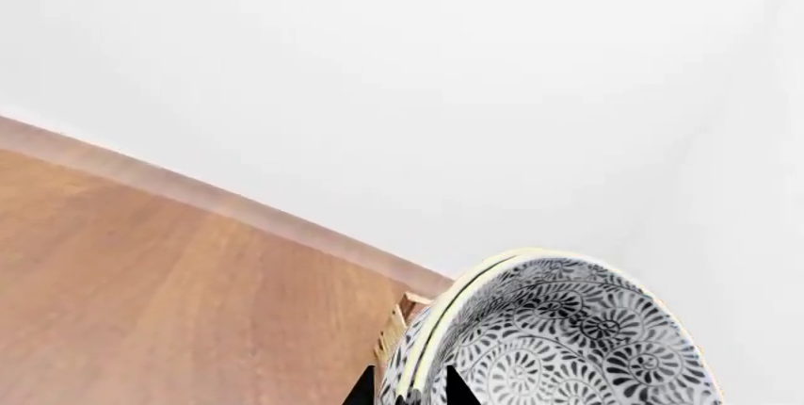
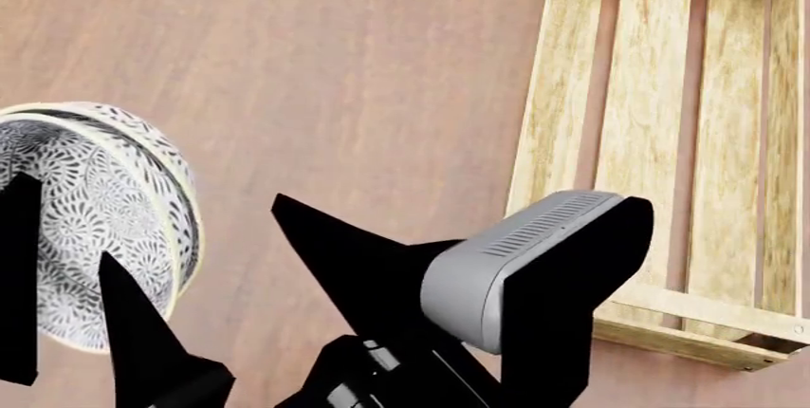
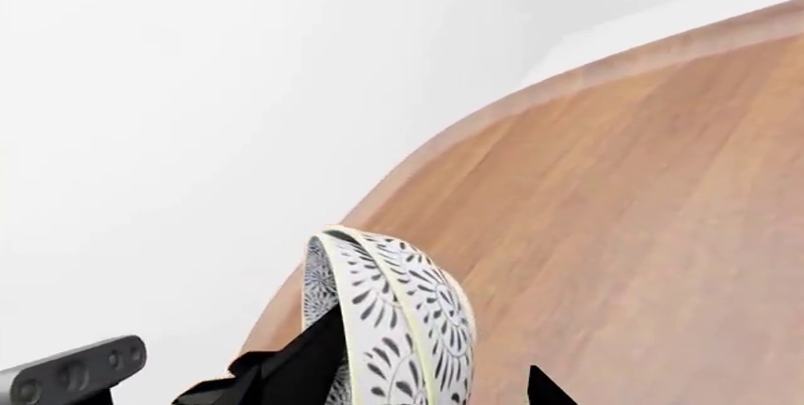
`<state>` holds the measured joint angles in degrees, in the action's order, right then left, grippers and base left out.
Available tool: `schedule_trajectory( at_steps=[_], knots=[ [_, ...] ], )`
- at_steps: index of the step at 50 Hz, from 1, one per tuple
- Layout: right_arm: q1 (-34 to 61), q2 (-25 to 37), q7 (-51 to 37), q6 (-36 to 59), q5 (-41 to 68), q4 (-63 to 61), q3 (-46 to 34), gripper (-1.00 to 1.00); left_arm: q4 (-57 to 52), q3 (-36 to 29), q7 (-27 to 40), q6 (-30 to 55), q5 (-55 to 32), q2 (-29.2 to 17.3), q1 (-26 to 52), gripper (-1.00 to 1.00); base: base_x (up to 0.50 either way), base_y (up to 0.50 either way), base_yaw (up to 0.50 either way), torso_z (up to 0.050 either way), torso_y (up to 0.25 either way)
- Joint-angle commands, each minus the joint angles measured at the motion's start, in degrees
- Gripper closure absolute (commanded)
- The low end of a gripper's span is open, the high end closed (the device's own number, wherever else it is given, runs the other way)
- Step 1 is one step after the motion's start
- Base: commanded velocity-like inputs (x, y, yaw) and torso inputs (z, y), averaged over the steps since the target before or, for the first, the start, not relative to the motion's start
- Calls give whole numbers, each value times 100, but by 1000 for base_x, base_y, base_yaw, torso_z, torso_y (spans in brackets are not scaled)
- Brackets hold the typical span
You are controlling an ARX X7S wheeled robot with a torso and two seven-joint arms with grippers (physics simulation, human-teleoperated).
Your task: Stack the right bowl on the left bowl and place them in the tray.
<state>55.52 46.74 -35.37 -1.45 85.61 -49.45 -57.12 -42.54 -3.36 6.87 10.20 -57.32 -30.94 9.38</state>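
Two black-and-white patterned bowls (image 2: 95, 218), nested one inside the other, are held tilted on edge at the left of the head view. My left gripper (image 1: 409, 394) is shut on their doubled rim (image 1: 434, 330), one finger on each side. My right gripper (image 2: 310, 228) is open and empty, with its fingers on either side of the bowls' rim. Its right fingertip (image 3: 543, 388) shows in its wrist view, beside the bowls (image 3: 402, 320). The light-wood slatted tray (image 2: 658, 142) lies at the right and holds nothing I can see. A corner of the tray (image 1: 399, 325) shows behind the bowls.
The brown wooden tabletop (image 2: 317, 66) spans between the bowls and the tray. Its rounded edge (image 3: 503, 104) meets a white background. My right arm's grey wrist camera (image 2: 519, 256) overlaps the tray's near left corner in the head view.
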Motion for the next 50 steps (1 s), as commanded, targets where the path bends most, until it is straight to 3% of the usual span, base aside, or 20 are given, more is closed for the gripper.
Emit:
schedule_trajectory(
  at_steps=[1, 31, 32, 50],
  knots=[
    [19, -188, 74, -6, -9, 178, -16, -100, -266, 107, -77, -115, -167, -39, -37, 100, 0, 0, 0, 0, 0],
    [67, -479, 177, 62, 37, 476, -79, -100, -492, 153, -42, -164, -318, -166, -32, 100, 0, 0, 0, 0, 1],
    [68, -486, 182, 62, 43, 478, -80, 100, -487, 151, -43, -165, -315, -165, -29, 100, 0, 0, 0, 0, 0],
    [-32, -499, 241, -6, 36, 433, -65, 100, -460, 125, -56, -199, -322, -158, -15, 100, 0, 0, 0, 1, 1]
  ],
)
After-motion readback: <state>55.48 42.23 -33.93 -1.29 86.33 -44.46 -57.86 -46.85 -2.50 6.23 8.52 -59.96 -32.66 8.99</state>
